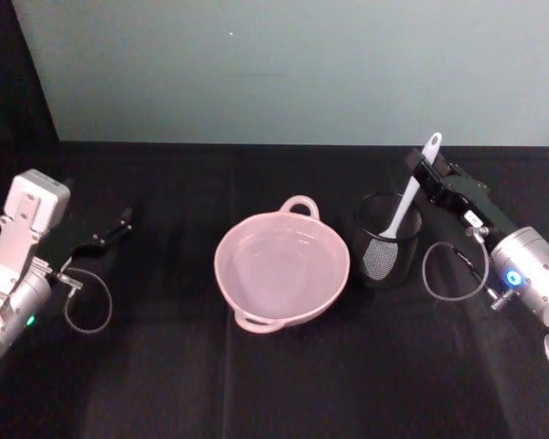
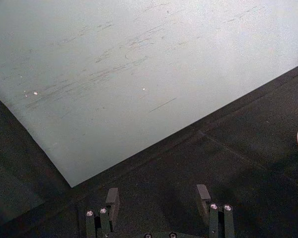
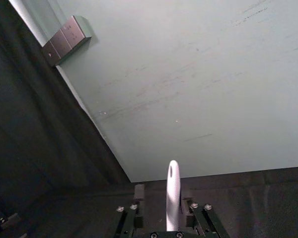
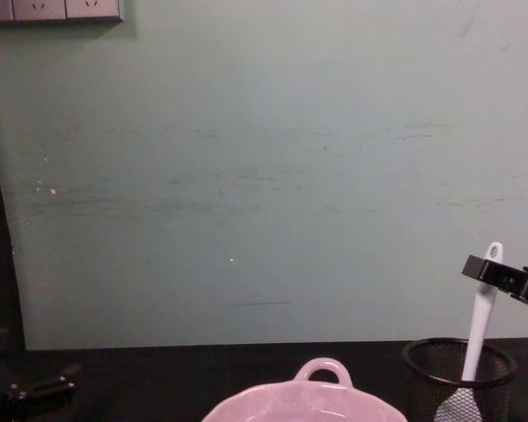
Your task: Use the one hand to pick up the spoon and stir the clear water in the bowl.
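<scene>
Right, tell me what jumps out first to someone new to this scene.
The pale pink bowl sits mid-table on the black cloth, water in it. To its right, a black mesh cup holds the white spoon, whose handle sits between the fingers of the right claw. The left claw is open, off to the left.

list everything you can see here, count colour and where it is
bowl: one, pale pink with loop handles, middle of the table, holding clear water
spoon: one, white, standing blade-down in the mesh cup, handle sticking up
mesh cup: one, black wire mesh, just right of the bowl
table: one, covered in black cloth
wall: one, pale green, behind the table
wall socket plate: one, grey, on the wall high at the left
right gripper: one, black, at the spoon's handle above the cup, fingers either side of it
left gripper: one, black, fingers open, parked at the table's left
</scene>
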Robot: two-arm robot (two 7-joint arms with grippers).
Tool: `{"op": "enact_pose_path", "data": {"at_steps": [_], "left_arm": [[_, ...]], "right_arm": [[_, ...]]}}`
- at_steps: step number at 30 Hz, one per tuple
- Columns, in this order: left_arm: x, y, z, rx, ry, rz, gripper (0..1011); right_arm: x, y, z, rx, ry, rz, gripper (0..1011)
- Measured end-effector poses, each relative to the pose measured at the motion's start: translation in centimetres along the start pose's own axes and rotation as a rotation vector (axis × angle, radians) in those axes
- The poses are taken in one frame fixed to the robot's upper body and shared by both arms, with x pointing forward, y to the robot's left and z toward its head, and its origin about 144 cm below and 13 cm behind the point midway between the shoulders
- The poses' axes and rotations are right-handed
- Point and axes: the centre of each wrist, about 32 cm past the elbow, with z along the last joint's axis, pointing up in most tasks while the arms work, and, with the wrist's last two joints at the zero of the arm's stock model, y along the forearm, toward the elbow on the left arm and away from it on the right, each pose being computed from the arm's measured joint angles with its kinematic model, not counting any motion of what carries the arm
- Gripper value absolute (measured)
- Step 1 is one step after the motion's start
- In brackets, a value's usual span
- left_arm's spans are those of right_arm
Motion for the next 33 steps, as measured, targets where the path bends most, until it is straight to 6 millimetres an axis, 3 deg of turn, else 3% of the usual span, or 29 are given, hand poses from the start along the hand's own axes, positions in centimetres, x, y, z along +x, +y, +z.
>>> {"op": "enact_pose_path", "data": {"at_steps": [16,20,27,33], "left_arm": [[0.0,0.0,0.0,0.0,0.0,0.0,1011],[0.0,0.0,0.0,0.0,0.0,0.0,1011],[0.0,0.0,0.0,0.0,0.0,0.0,1011],[0.0,0.0,0.0,0.0,0.0,0.0,1011]], "right_arm": [[-0.03,-0.01,0.0,0.001,-0.002,0.0,928],[-0.03,-0.01,0.0,0.002,-0.003,0.0,1003],[-0.21,-0.03,0.35,-0.014,-0.078,0.003,1002],[-0.11,-0.45,0.52,-0.014,-0.245,-0.025,1003]]}}
